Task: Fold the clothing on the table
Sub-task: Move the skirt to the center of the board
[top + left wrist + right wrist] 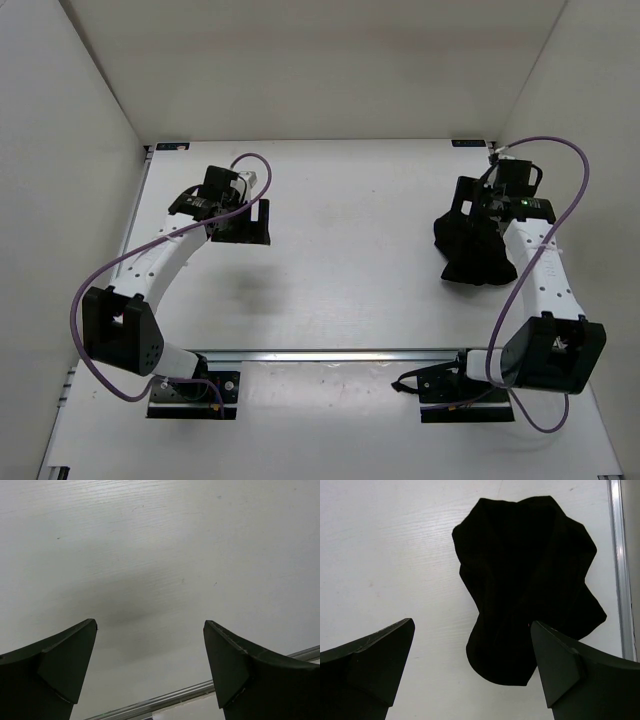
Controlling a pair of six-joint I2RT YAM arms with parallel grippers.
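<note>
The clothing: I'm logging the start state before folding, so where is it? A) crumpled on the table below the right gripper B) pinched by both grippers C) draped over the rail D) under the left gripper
A: the clothing lies crumpled on the table beneath the open right gripper.

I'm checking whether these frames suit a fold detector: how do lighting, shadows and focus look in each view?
Top external: soft even light, a faint shadow on the table, the clothing a featureless black patch. Left wrist: surface grain sharp, diffuse grey shadow beyond the open left pincer. Right wrist: clothing nearly pure black, folds barely readable.
</note>
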